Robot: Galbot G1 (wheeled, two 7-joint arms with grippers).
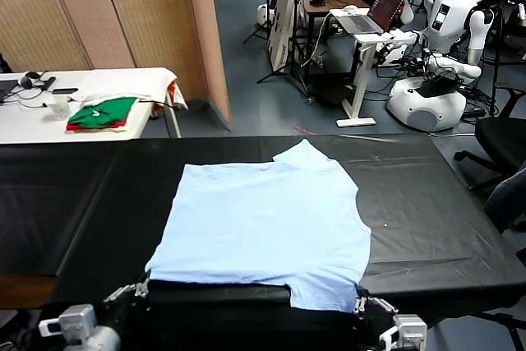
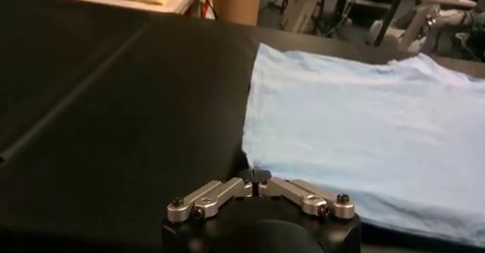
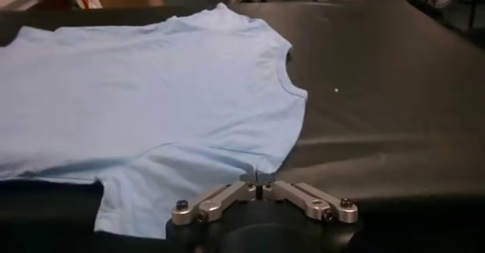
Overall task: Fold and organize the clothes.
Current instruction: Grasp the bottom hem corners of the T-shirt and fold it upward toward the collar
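Clearly a thin, limp, light T-shirt (image 1: 267,228), spread flat on the black worktop (image 1: 74,203), hem at the left edge. Left pincer (image 2: 258,177) pinched shut on the near-left corner; right pincer (image 3: 258,179) shut on the near-right. Best lifted by both corners together, gently, or likely to sag and wrinkle.

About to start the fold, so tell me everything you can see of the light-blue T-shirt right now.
The light-blue T-shirt is plain, thin soft fabric, short-sleeved, with no lettering showing. It lies spread flat, lightly creased, on the black table, collar toward the robot's right, one sleeve at the far edge, the other at the near edge. The left claw pinches its near corner shut; the right claw pinches the near sleeve's edge.
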